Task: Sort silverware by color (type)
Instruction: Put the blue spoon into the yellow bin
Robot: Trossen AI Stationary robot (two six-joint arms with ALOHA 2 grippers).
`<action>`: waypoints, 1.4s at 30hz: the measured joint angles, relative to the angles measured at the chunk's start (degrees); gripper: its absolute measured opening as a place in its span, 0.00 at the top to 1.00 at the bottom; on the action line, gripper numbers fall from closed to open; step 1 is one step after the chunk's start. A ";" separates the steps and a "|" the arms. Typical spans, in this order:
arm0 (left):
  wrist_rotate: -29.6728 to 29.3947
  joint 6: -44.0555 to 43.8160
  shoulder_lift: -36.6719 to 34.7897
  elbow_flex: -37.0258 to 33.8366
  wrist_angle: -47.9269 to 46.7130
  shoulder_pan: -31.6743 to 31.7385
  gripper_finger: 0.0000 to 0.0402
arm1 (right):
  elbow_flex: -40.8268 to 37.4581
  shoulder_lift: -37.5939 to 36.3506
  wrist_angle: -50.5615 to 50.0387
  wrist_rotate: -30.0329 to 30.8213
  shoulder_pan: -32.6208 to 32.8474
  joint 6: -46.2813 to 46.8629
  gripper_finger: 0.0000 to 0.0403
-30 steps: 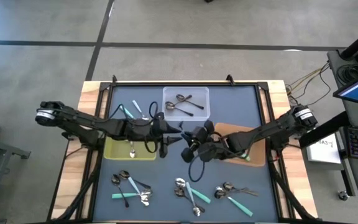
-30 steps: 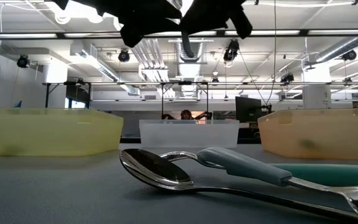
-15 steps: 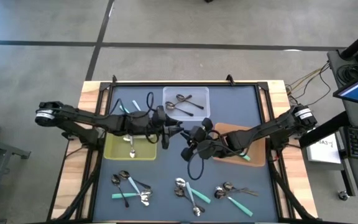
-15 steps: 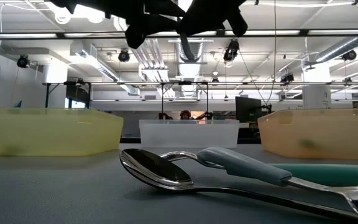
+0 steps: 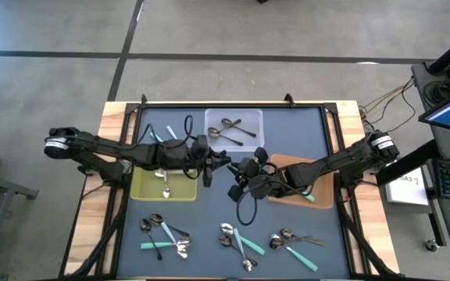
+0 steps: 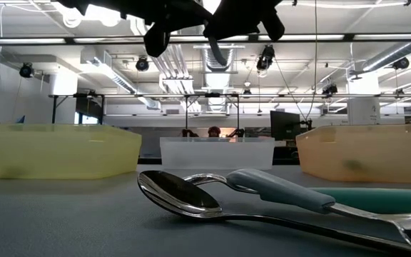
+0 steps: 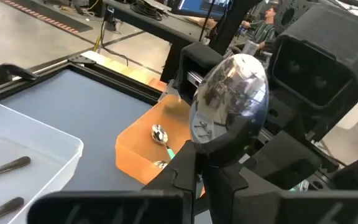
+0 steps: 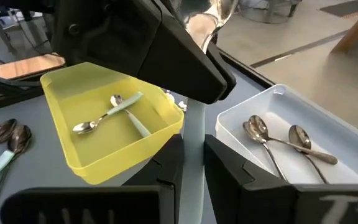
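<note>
Silver spoon [image 7: 232, 93] sits clamped in the left gripper [image 7: 197, 165], mid-air, right up against the right gripper [image 5: 244, 173], whose jaws look slightly apart. I'd say early days: few pieces in the yellow tray [image 5: 141, 195] beside them, and loose piles [image 5: 237, 240] wait on the counter [image 5: 287, 125]. High view hides that spoon, the left wrist view shows it.

Grey floor [image 5: 209, 31] with dark seams surrounds the table. Ceiling strip lights [image 6: 377, 41], ducts [image 6: 220, 57] and desks [image 6: 70, 107] fill the room behind.
</note>
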 joint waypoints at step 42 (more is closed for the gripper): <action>4.74 -7.58 -12.78 7.43 -85.46 -1.53 0.86 | -0.52 1.62 -41.80 -55.74 14.67 44.81 0.62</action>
